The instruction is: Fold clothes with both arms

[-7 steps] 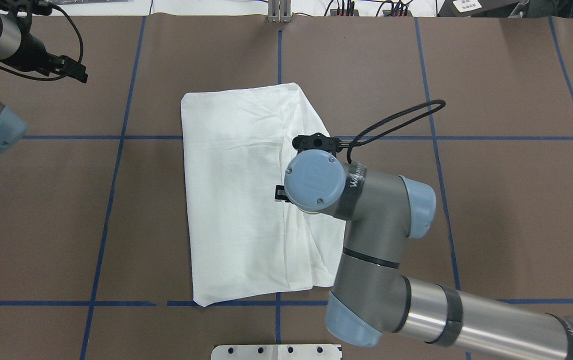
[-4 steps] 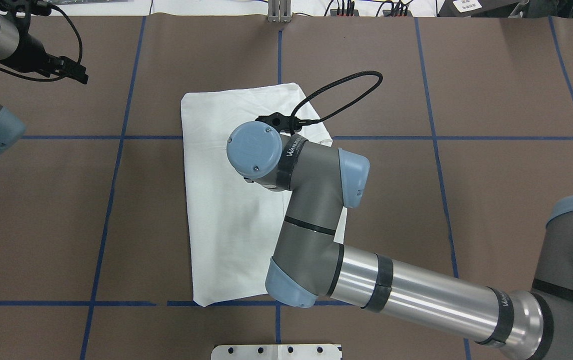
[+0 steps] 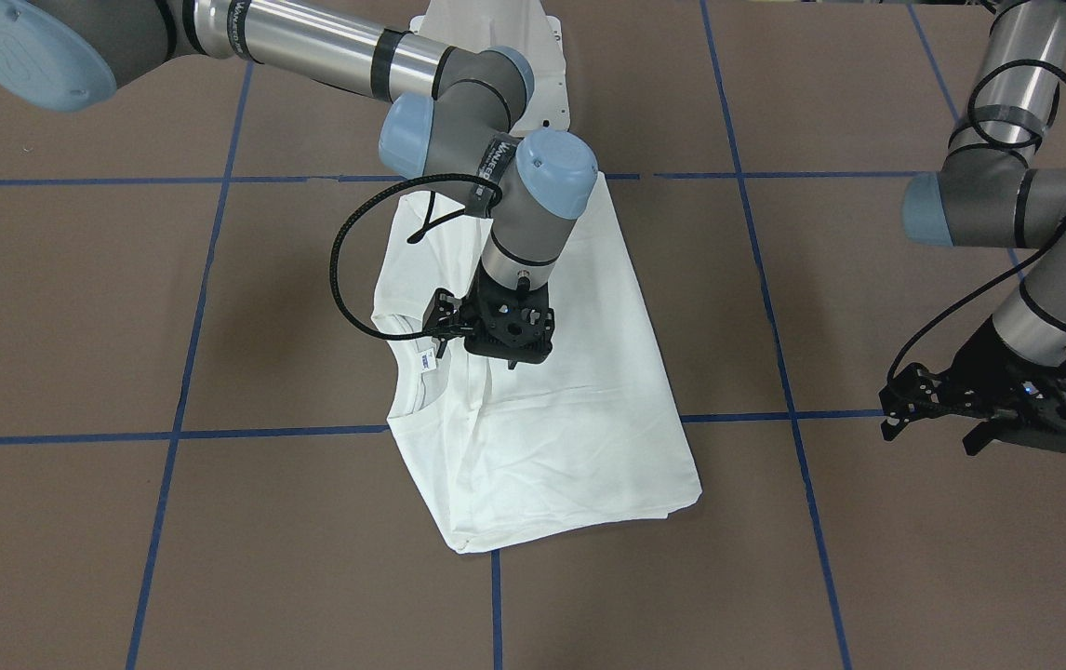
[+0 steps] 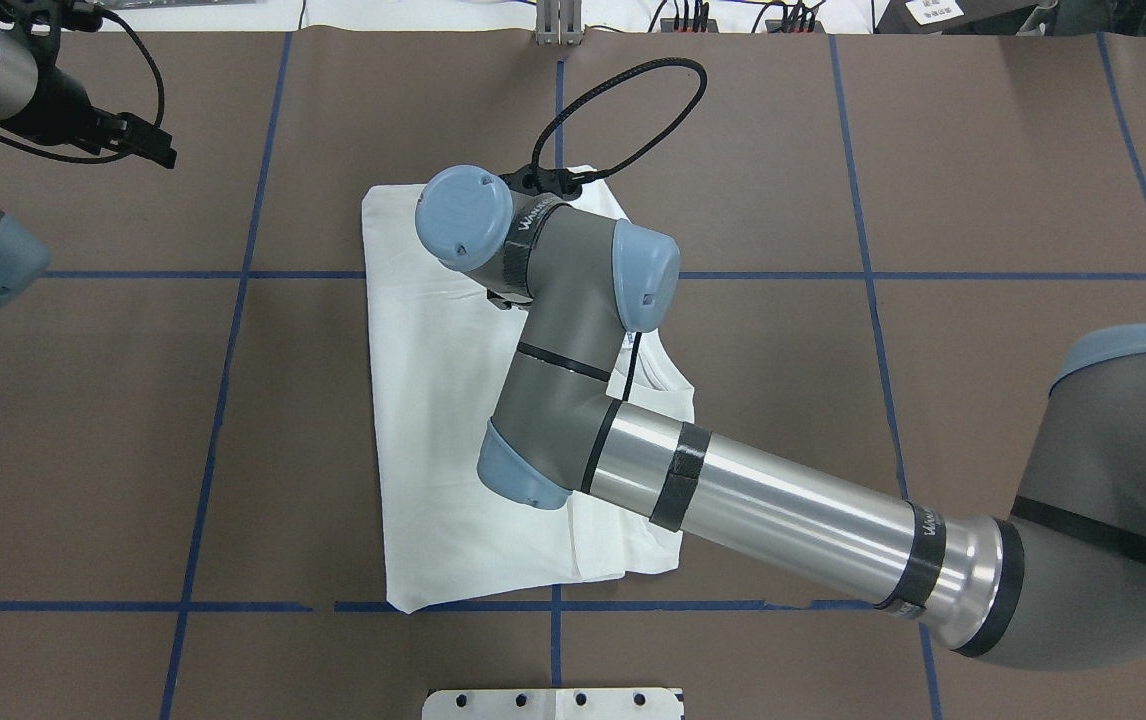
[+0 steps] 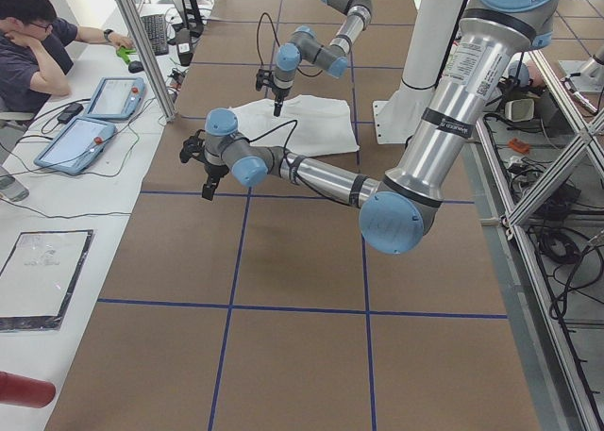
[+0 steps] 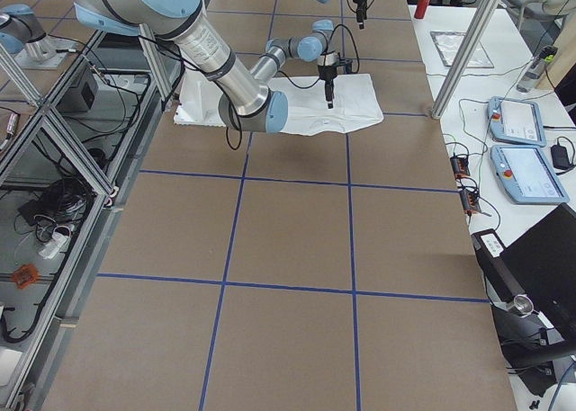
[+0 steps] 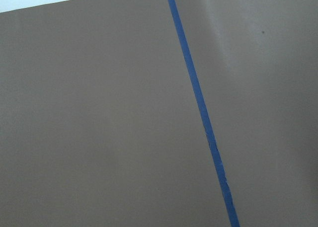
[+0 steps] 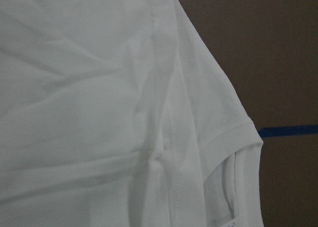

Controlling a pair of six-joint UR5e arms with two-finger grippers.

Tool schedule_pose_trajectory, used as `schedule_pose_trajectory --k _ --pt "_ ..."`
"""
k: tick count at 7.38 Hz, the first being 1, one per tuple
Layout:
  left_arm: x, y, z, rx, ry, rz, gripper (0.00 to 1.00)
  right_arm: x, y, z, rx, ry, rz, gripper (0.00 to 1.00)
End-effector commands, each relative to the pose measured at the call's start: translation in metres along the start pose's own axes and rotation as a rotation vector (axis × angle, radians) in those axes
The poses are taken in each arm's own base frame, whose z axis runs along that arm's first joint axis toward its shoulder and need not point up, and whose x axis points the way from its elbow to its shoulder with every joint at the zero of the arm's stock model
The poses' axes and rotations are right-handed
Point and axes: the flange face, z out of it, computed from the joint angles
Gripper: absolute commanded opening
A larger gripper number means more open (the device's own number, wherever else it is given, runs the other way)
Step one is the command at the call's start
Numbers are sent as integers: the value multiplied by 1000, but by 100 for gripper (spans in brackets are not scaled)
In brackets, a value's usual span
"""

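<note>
The white shirt [image 4: 433, 450] lies folded into a broad rectangle at the table's middle [image 3: 579, 447], neckline and small blue-printed label [image 3: 428, 360] on the robot's right side. My right arm reaches over it. The right gripper [image 3: 510, 361] points straight down, open, just above the cloth beside the neckline, with nothing held. From overhead its wrist hides it. The right wrist view is filled with shirt fabric [image 8: 99, 88] and a hemmed edge. My left gripper [image 3: 1017, 442] hangs open and empty over bare table far to the robot's left [image 4: 158, 150], well clear of the shirt.
Brown table covering with a grid of blue tape [image 7: 198, 98]. The white pedestal base [image 4: 553, 703] stands at the near edge. A person [image 5: 28, 35] sits at a side desk with tablets beyond the far edge. Metal frame posts [image 6: 486, 33] flank the table.
My right arm swung across the shirt, from its right-middle toward the far end and the robot's left. The shirt lies as before. The left arm has not moved.
</note>
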Motion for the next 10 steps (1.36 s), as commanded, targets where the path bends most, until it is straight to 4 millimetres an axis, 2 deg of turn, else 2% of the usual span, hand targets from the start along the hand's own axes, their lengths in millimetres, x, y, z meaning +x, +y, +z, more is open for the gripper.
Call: schedule_pose_trajectory --k 1,5,6,8,10 --pt "1 0 -1 2 1 2 100 4 -6 15 2 38 -36 100" --pt "-1 4 0 -2 0 0 100 7 -9 23 15 62 -73 100" --pt "-1 3 0 0 -1 1 100 10 -8 31 9 100 -90 100" --pt "-1 4 0 -1 -1 0 100 23 -7 39 -22 210 -200 100" --pt "-2 4 1 -2 -2 -1 100 48 -10 52 -55 324 -338 100"
